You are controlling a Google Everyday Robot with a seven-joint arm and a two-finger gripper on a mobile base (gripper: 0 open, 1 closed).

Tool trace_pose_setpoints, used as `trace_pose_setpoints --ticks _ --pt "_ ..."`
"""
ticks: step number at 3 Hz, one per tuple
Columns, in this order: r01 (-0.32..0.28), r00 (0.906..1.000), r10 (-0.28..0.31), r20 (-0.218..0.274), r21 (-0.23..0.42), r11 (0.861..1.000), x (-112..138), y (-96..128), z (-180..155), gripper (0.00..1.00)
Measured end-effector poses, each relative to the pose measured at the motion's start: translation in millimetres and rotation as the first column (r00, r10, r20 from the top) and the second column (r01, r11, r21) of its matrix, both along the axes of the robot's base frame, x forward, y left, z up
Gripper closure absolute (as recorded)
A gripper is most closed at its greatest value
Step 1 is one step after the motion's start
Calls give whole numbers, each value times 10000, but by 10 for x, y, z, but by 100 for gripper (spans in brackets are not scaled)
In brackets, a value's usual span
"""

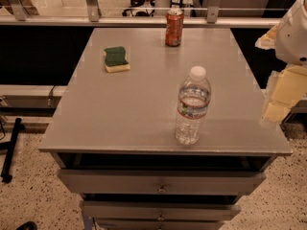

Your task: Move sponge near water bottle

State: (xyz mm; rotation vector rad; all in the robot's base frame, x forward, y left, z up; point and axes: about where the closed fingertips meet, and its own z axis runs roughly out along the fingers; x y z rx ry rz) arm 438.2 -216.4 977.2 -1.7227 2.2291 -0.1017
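The sponge [116, 59], dark green on top over pale yellow foam, lies flat on the far left part of the grey table top [129, 109]. The water bottle [192, 107], clear with a white cap and a red-banded label, stands upright near the front edge, right of centre. The sponge and bottle are far apart. My gripper [274, 107] shows as pale yellowish parts at the right edge of the view, off the table's right side, below the white arm housing [292, 30]. It holds nothing that I can see.
An orange-red soda can [174, 28] stands at the table's far edge, centre. Drawers [160, 182] sit under the table top. A railing [144, 13] runs behind the table. A black bar [10, 150] lies on the speckled floor at left.
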Motion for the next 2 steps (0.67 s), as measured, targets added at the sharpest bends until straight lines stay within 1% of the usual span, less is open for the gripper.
trace_pose_setpoints --ticks 1,2 --pt "-1 10000 1 3 0 10000 0 0 0 0" --pt "-724 9950 721 687 15 9974 238 47 -65 0"
